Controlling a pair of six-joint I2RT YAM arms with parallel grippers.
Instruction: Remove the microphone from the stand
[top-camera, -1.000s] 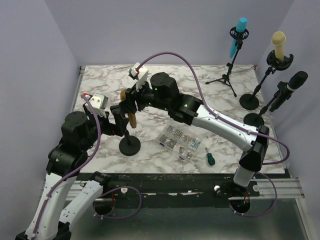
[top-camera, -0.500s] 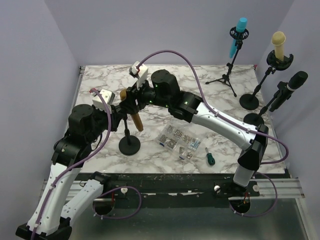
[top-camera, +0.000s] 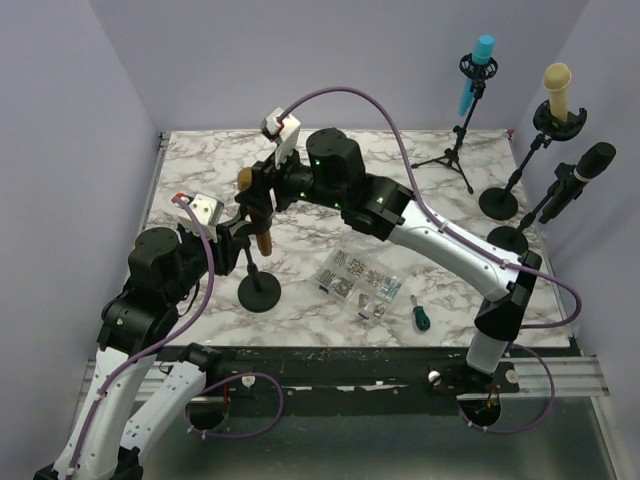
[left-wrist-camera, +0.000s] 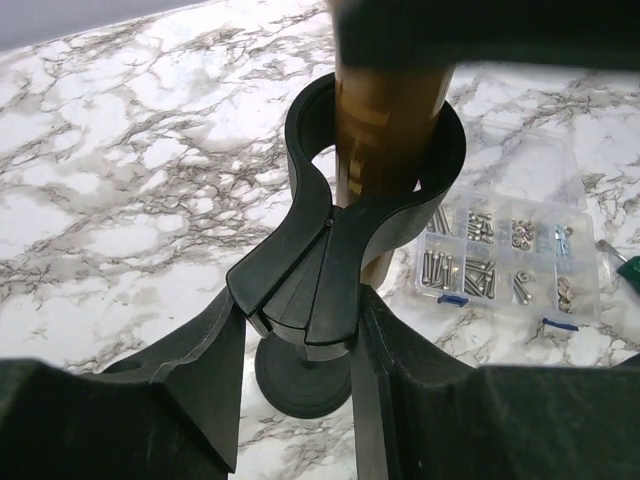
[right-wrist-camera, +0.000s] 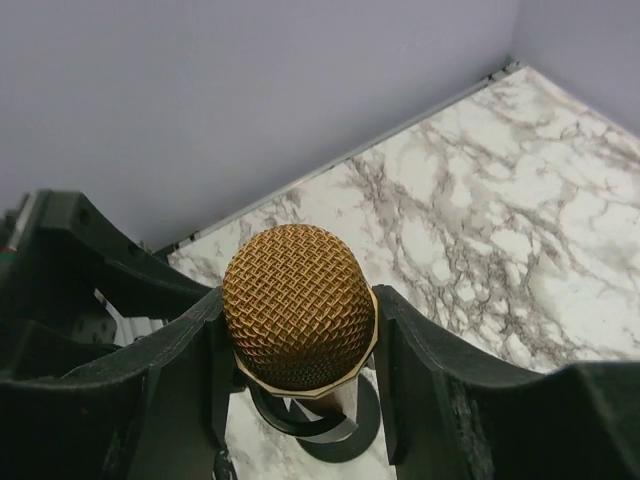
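A gold microphone (top-camera: 263, 240) sits tilted in the clip of a black stand (top-camera: 260, 293) at the table's left middle. In the left wrist view its gold body (left-wrist-camera: 385, 110) passes through the clip ring (left-wrist-camera: 300, 150). My left gripper (left-wrist-camera: 300, 335) is shut on the clip's black neck, and the stand's round base (left-wrist-camera: 285, 385) shows below. The mesh head (right-wrist-camera: 298, 300) is near the middle of the right wrist view. My right gripper (right-wrist-camera: 298, 335) is shut on the head's rim, a finger (right-wrist-camera: 420, 370) on each side. The right gripper (top-camera: 255, 195) is above the left gripper (top-camera: 238, 242).
A clear box of screws (top-camera: 360, 283) and a green-handled screwdriver (top-camera: 421, 317) lie right of the stand. Three more stands hold a blue microphone (top-camera: 478, 70), a yellow one (top-camera: 558, 88) and a black one (top-camera: 585, 170) at the back right.
My left gripper has closed on the stand's clip neck; it was open a second ago. The left arm has shifted a little. The right gripper has kept its hold on the microphone head.
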